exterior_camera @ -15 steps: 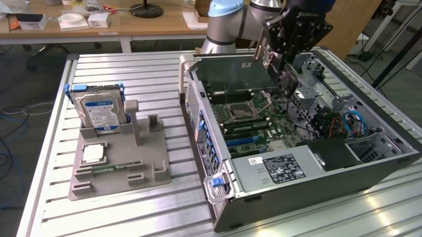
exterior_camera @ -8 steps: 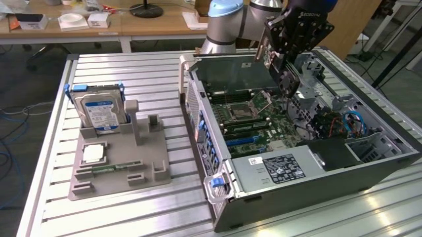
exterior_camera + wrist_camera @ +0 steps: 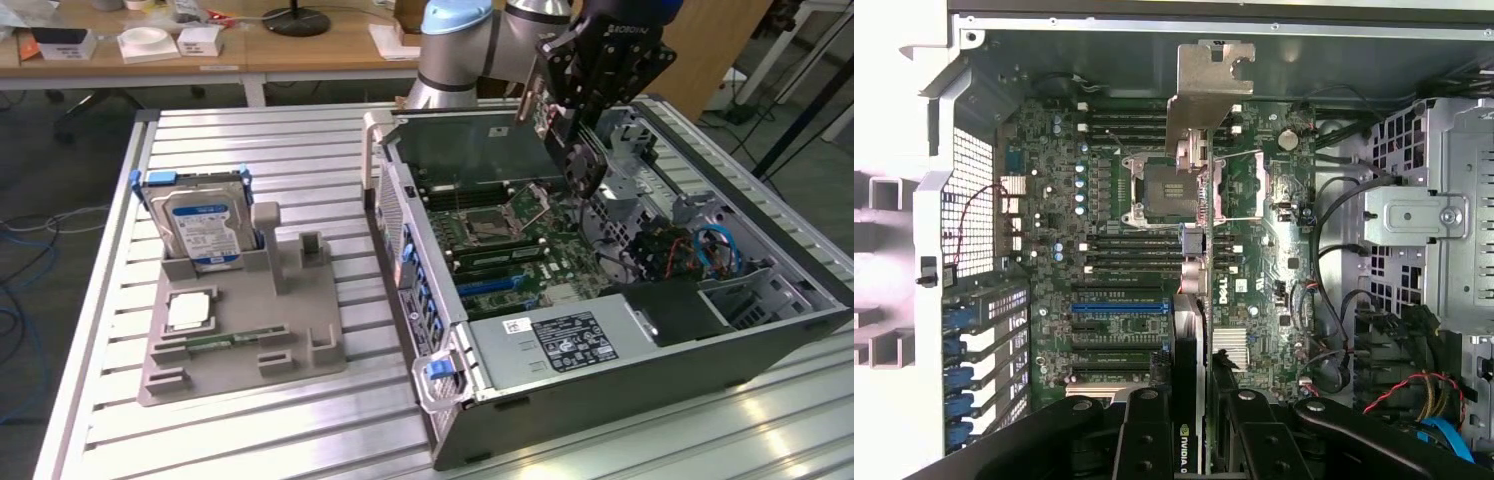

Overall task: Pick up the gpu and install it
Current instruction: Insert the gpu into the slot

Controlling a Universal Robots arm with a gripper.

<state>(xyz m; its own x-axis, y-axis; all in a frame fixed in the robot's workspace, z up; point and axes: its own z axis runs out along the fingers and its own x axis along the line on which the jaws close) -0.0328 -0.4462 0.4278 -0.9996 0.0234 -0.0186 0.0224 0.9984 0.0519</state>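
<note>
The gpu (image 3: 1209, 95) carries the NVIDIA name and logo on its edge. The motherboard (image 3: 1254, 290) bears a white DELL mark. The print on the power supply (image 3: 667, 350) label (image 3: 567, 340) is too small to read.

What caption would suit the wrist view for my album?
End effector holds the gpu edge-on above the open computer's motherboard.

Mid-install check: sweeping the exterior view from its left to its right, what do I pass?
Hard drive → blue case handle → gripper holding the gpu → blue cables.
</note>
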